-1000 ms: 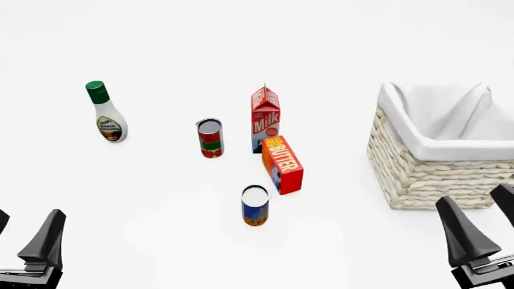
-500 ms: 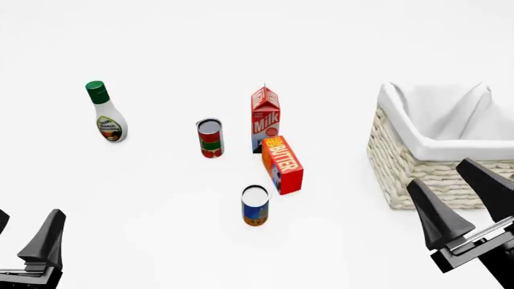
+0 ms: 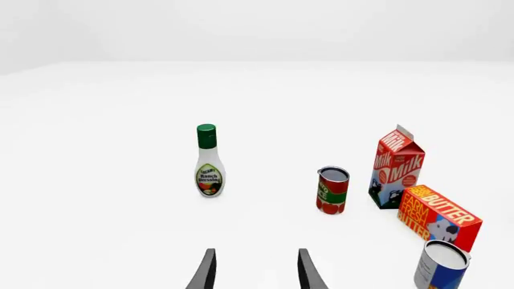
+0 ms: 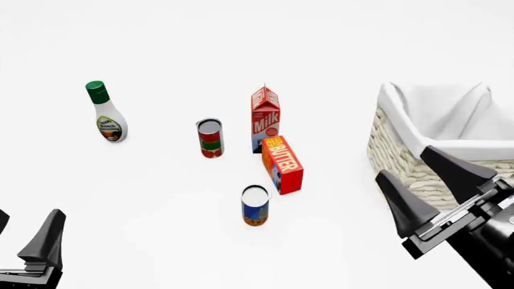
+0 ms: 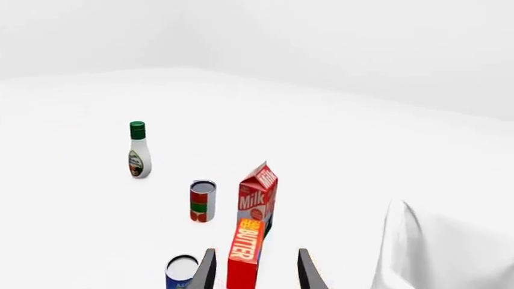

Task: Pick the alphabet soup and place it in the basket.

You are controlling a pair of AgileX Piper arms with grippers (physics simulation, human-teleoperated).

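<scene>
The alphabet soup [image 4: 255, 206] is a small can with a silver top and a blue over orange label. It stands upright near the table's middle front, just in front of the butter box. It also shows in the left wrist view [image 3: 441, 266] and the right wrist view [image 5: 182, 272]. The basket [image 4: 437, 147] of cream wicker with white lining stands at the right; its cloth rim shows in the right wrist view [image 5: 401, 241]. My right gripper [image 4: 419, 180] is open and empty, in front of the basket, right of the can. My left gripper [image 4: 28, 232] is open and empty at the front left.
A red butter box [image 4: 283, 164] lies just behind the soup can, a milk carton [image 4: 265, 118] behind that. A red-and-green can [image 4: 209, 138] stands left of the milk. A ranch dressing bottle [image 4: 105, 112] stands at the far left.
My right gripper has risen and moved left and forward, from the front right corner to in front of the basket. The left arm and all objects have not moved.
</scene>
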